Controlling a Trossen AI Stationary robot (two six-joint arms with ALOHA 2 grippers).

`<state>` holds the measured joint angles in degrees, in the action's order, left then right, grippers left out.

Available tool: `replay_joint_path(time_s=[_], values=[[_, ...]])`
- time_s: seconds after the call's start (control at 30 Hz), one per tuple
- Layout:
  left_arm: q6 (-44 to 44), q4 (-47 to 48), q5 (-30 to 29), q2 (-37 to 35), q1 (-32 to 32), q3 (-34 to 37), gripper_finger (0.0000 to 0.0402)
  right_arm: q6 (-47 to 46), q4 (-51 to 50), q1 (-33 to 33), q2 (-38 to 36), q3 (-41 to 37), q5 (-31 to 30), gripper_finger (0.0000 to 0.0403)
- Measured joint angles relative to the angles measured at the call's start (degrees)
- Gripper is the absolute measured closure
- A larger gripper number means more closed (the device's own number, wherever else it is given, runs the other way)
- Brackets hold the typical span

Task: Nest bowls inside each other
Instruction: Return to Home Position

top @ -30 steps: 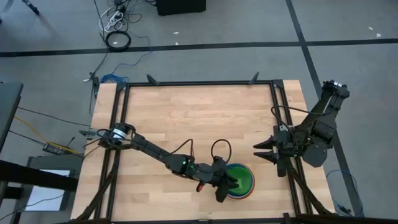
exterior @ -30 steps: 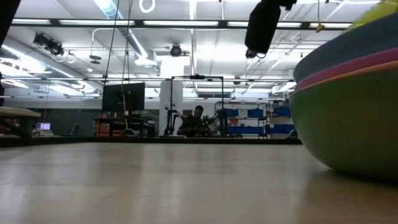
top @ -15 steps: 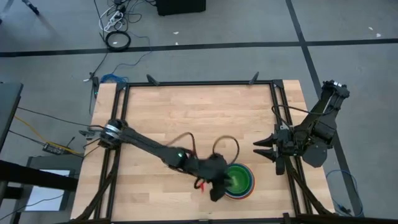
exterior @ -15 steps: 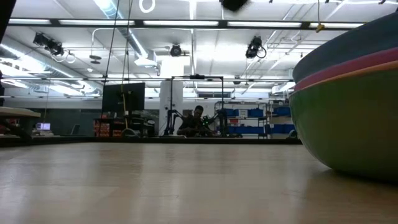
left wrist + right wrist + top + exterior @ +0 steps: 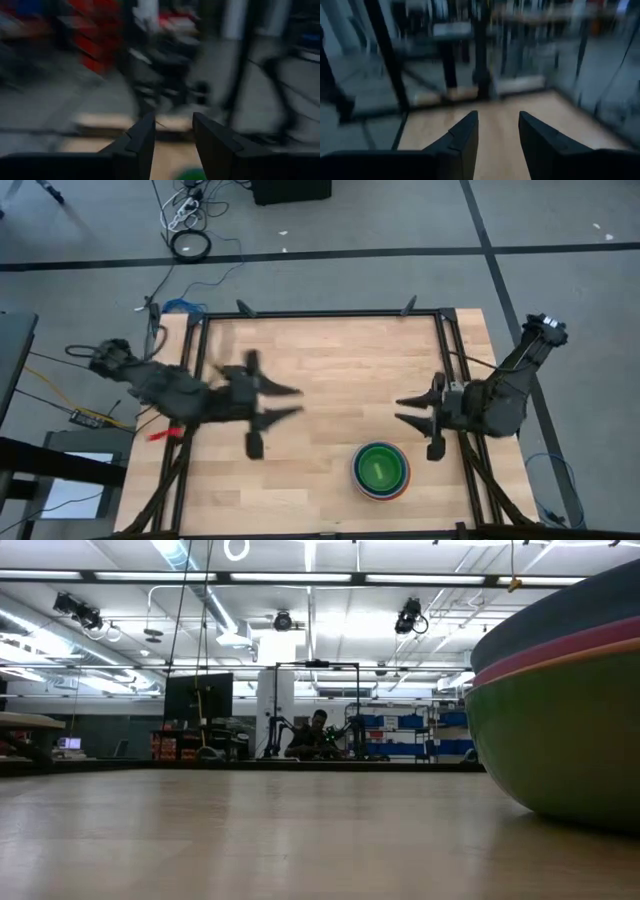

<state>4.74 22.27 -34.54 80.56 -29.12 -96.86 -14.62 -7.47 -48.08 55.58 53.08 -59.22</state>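
The bowls (image 5: 380,470) stand nested in one stack on the wooden table, near its near edge and right of the middle. From above, lime green shows in the middle with blue and orange rims around it. In the low view the stack (image 5: 560,720) fills the right side: a dull green outer wall rests on the table, with orange, pink and blue rims above it. My left gripper (image 5: 298,401) hangs open in the air over the table's left half, pointing level toward the right. My right gripper (image 5: 400,410) stands open at the right, pointing left. Both are empty.
Black frame rails (image 5: 190,380) run along the table's left and right edges, and clamps (image 5: 243,308) sit at the far edge. Bare wood (image 5: 340,360) lies between the two grippers and across the far half. Cables (image 5: 190,245) lie on the floor beyond.
My left gripper has risen from the bowl stack and drawn back fast toward the table's left edge and a little toward its far edge, rolling as it went; it now points level. My right gripper has turned a little and shifted slightly. The stack has stayed where it was.
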Motion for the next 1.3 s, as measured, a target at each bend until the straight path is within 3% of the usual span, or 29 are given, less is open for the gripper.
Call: replay_joint_path(time_s=[0.07, 0.1, 0.17, 0.27, 0.33, 0.43, 0.63, 0.87, 1.1, 1.3], values=[[-7.43, -4.20, -7.87, -1.85, -0.97, 2.70, 0.0261, 12.22, 12.66, 4.13, 0.18, 0.07, 3.14, 0.0273], [-11.19, -6.69, -11.10, -2.44, -0.46, 4.17, 0.0261, 18.00, 19.16, 7.72, 0.18, 0.25, 9.23, 0.0273], [-15.46, -11.10, -12.13, -2.35, 3.15, 7.06, 0.0261, 24.48, 25.93, 15.45, 0.21, 0.67, 27.62, 0.0274], [-17.36, -15.51, -1.01, -2.09, 10.45, 11.84, 0.0261, 21.35, 22.54, 29.49, 1.05, 5.49, 54.40, 0.0275], [-14.39, -16.73, 5.09, -2.21, 14.54, 14.53, 0.0261, 17.55, 18.36, 37.49, 1.41, 8.75, 65.91, 0.0273], [-10.45, -15.64, 7.10, -4.28, 18.74, 19.15, 0.0261, 16.42, 11.35, 46.52, 1.31, 12.11, 76.89, 0.0273], [-7.18, -15.51, 7.62, -17.48, 24.00, 29.09, 0.0261, 18.65, -0.08, 56.50, -5.28, 14.19, 78.63, 0.0274], [-1.12, -14.37, 8.01, -41.19, 23.78, 42.45, 0.0261, 19.64, -4.42, 57.06, -15.37, 11.54, 82.80, 0.0274], [6.33, -15.05, 7.91, -58.31, 21.89, 58.26, 0.0261, 15.18, 3.62, 55.33, -28.27, -1.80, 82.38, 0.0273], [9.03, -18.00, 9.34, -64.74, 20.63, 68.43, 0.0261, 9.78, 13.85, 54.84, -36.94, -17.87, 79.99, 0.0275]])
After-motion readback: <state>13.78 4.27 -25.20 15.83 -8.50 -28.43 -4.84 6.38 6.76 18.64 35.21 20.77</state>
